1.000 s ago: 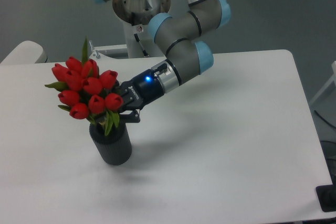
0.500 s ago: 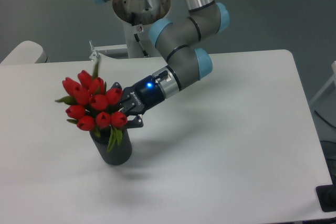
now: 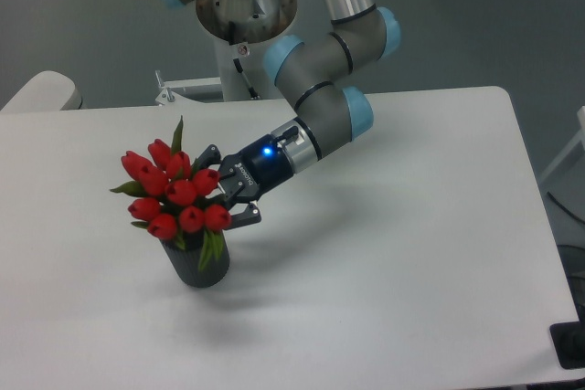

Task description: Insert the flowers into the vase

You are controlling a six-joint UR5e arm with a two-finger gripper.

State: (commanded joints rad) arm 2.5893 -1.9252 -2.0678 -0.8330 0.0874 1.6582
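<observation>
The flowers (image 3: 175, 194), a bunch of red tulips with green leaves, stand with their stems down in the vase (image 3: 196, 260), a dark grey ribbed cylinder on the white table (image 3: 384, 253). The buds sit just above the vase's rim and lean a little to the left. My gripper (image 3: 222, 186) reaches in from the right at the level of the buds, with its fingers around the bunch just above the rim. The fingertips are partly hidden behind the buds. The jaws are opening around the bunch.
The arm's base (image 3: 245, 6) stands behind the table's far edge. A pale rounded object (image 3: 37, 93) lies at the far left. A dark object (image 3: 569, 344) sits at the table's front right corner.
The gripper has moved down and slightly right with the bunch. The tulips have sunk lower into the vase, and the buds now rest just above the rim.
</observation>
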